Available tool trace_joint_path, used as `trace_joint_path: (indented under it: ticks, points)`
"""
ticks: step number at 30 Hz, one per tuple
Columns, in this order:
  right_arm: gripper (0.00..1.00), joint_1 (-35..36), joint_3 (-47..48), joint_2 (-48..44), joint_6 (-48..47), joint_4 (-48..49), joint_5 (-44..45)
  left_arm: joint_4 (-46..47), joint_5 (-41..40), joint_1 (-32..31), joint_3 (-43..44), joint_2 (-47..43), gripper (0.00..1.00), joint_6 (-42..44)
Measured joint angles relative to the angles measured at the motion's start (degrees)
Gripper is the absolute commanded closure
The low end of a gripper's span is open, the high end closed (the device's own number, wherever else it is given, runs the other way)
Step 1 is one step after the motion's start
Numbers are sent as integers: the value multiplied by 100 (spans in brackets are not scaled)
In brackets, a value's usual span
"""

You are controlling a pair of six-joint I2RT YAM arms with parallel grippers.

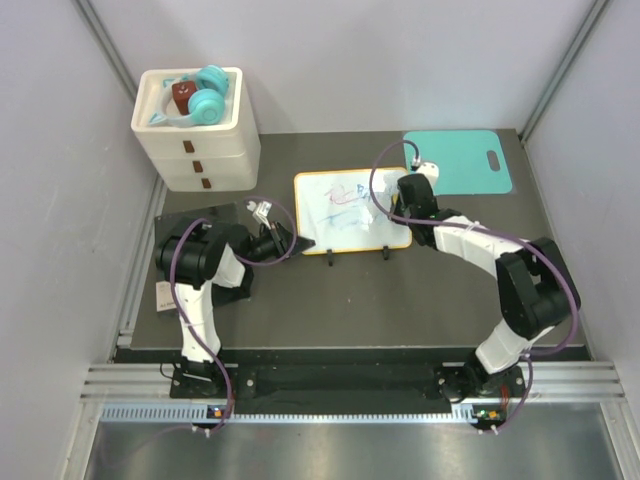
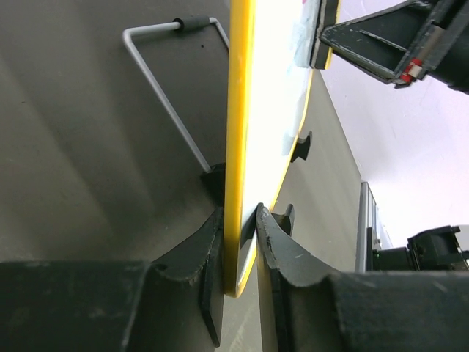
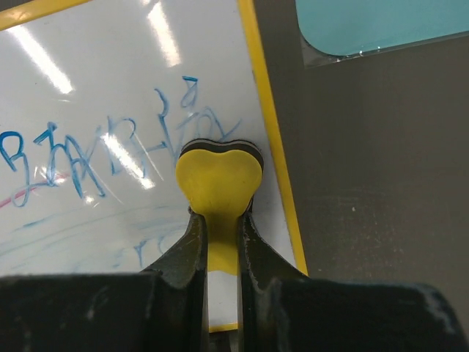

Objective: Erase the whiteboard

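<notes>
Erasing target: whiteboard with an orange-yellow frame, propped on a wire stand, directly between the two grippers.
Left hold: left gripper nearly closed, pinching the board's frame at a rounded corner, one finger on each face.
Right hold: right gripper closed on the narrow tail of a yellow heart-shaped eraser, its pad pressed to the board just beyond the fingertips, close to the right frame edge.
Marks to clear: blue marker scribbles to the left of the eraser, faint blue smears nearer the fingers, a pink stroke farther left.
Risk, eraser: twisting or popping out of the pinch under side load, judged from how little of the tail is held.
Risk, board: pivoting about the single corner pinch, or tipping back on the stand, if pressed hard far from the left gripper.
Risk, edge: riding over the frame to the right and dropping off toward the teal mat.
Risk, arms: crowding against the left gripper when wiping the marks nearest it.
Readable writing: none; scribbles letter-like but illegible; no brand or label made out.
</notes>
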Motion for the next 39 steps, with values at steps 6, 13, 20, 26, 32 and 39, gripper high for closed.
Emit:
trace_joint_path:
  ticks: [6, 13, 20, 26, 32, 39]
  points:
    - [100, -133, -192, -61, 136, 179, -44, 52, 72, -2, -7, -22, 100, -22]
    - [100, 205, -262, 11, 155, 348, 380, 61, 120, 7, -24, -22, 100, -37]
    - [100, 1196, 459, 588, 87, -245, 1207, 9, 109, 61, -55, -22, 100, -33]
    - [100, 1641, 887, 898, 111, -522, 1384, -70, 103, 114, -63, -22, 100, 11]
    - [100, 1014, 192, 398, 448, 7, 236, -39, 101, 83, -61, -22, 100, 7]
    - [100, 142, -529, -133, 662, 236, -428, 20, 125, 50, -61, -22, 100, -22]
